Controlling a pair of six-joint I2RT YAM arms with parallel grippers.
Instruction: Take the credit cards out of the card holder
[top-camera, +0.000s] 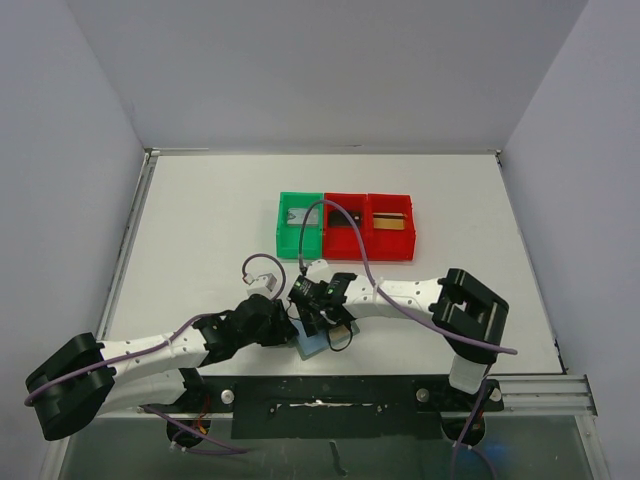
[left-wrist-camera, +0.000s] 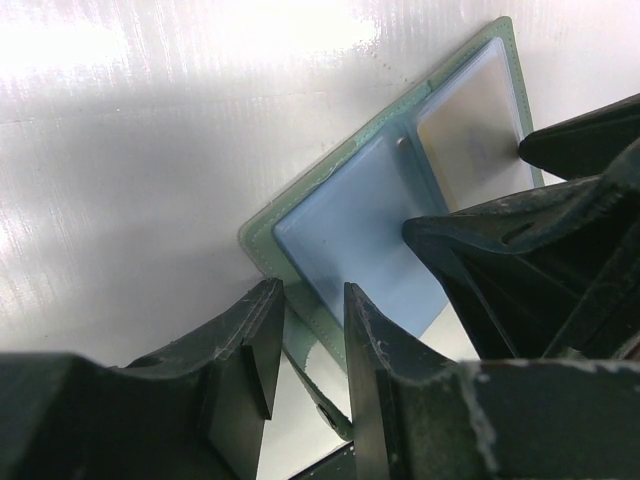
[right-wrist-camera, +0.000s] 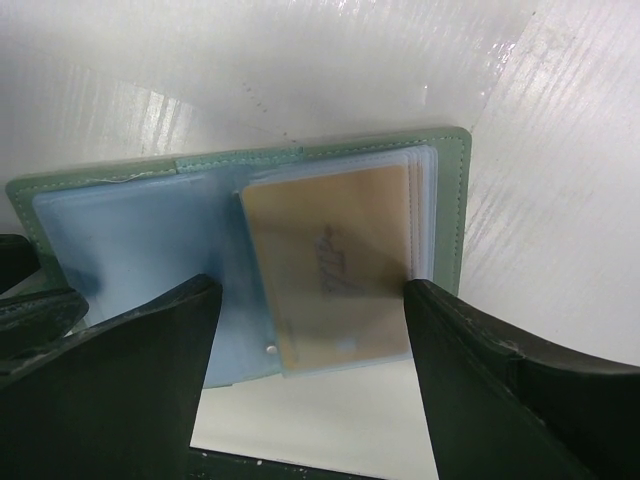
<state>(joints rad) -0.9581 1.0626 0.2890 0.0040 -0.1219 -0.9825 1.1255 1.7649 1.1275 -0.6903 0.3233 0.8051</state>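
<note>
The card holder (top-camera: 312, 347) lies open and flat on the white table near the front edge, under both grippers. A gold-tan credit card (right-wrist-camera: 335, 260) sits in a clear sleeve on the holder's right panel (right-wrist-camera: 448, 200). My right gripper (right-wrist-camera: 312, 288) is open, its fingers standing on either side of that card, the right finger (right-wrist-camera: 430, 310) at the sleeve's edge. My left gripper (left-wrist-camera: 312, 300) is open a little and straddles the holder's green border (left-wrist-camera: 262, 235). One of its fingers (left-wrist-camera: 370, 330) rests over the blue panel. The green strap tab (left-wrist-camera: 320, 395) hangs between the left jaws.
Three small bins stand in a row behind: a green bin (top-camera: 284, 228), a red bin (top-camera: 345, 245) and another red bin (top-camera: 390, 245) with a gold-tan card (top-camera: 391, 222) in it. The arms' black base rail (top-camera: 330, 395) runs along the near edge.
</note>
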